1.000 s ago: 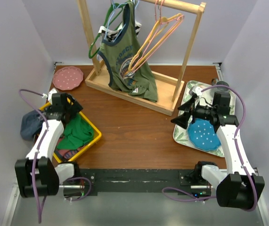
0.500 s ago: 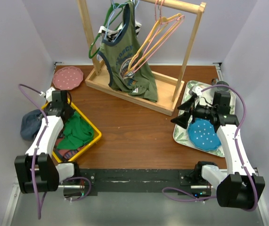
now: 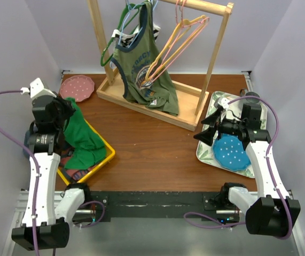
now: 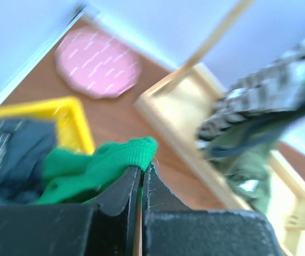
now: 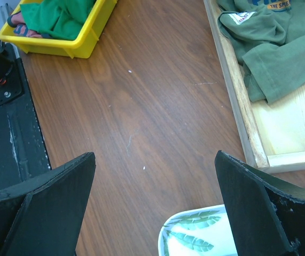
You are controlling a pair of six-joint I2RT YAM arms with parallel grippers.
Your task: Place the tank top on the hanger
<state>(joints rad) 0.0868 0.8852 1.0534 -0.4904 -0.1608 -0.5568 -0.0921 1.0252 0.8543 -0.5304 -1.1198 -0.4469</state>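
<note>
Green fabric of the tank top point(image 3: 81, 136) hung from the left gripper point(image 4: 142, 172), pinched shut on a fold, probably to draw it clear of the yellow bin point(image 3: 108, 154) holding its lower part. That arm stood tall, wrist above the bin. The right gripper point(image 5: 155, 157) hovered wide open, the hanger point(image 3: 168, 50) on the rack point(image 3: 217, 53).

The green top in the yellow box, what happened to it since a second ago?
The left gripper closed on the tank top and lifted it up and back. It now hangs from the jaws with its lower part still in the yellow bin. The right gripper stayed open by the tray, and the hanger stayed on the rack.
</note>
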